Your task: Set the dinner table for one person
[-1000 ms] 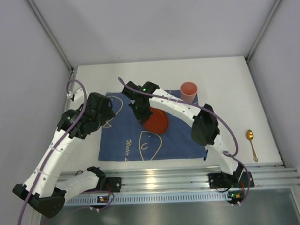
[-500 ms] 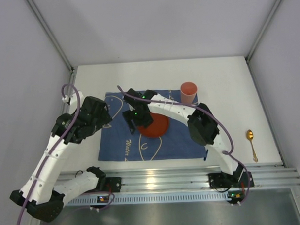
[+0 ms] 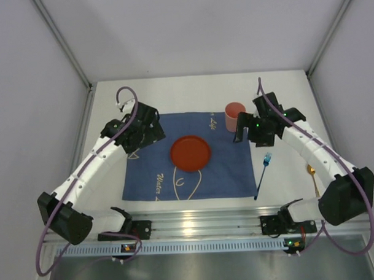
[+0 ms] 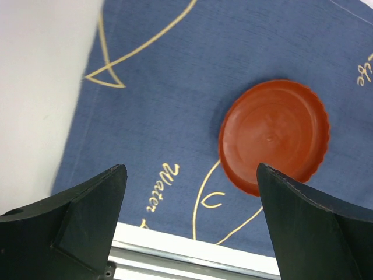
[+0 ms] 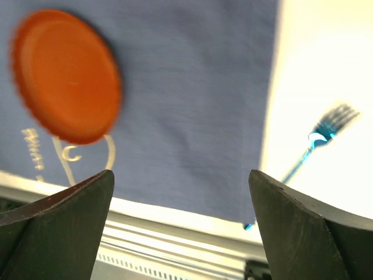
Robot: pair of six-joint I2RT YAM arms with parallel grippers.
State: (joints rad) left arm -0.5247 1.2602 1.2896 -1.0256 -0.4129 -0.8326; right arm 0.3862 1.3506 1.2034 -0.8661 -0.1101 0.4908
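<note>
Seeing the red plate [image 3: 190, 153] lying flat, dead centre on the blue cloth [image 3: 225, 175]. Seeing the pink cup [image 3: 235, 115] standing upright at the cloth's far right corner, and not managing to tell whether on the fabric or just off it. Spotting the blue fork [image 3: 262, 174] lying on the bare white dinner table [image 3: 173, 94] just beside the cloth's right edge, tines pointing away from the arms. Also spotting the gold spoon [image 3: 313, 178] further right, partly tucked under the right arm. Watching both grippers hanging wide open with nothing between the fingers: left gripper [image 3: 146, 126] above the cloth's far left corner, right gripper [image 3: 251, 128] up by the cup.

Guessing at the fork as the next piece to place, then the spoon. Reckoning on it being light, stiff, shiny and a bit slippery, lying flat on a hard smooth top, so no getting under it. Leaning towards pinching across the thin handle around mid-length, fingers coming straight down either side. Expecting the same deal with the fork. Figuring the plate for stiff light plastic, best taken by its scalloped rim.
</note>
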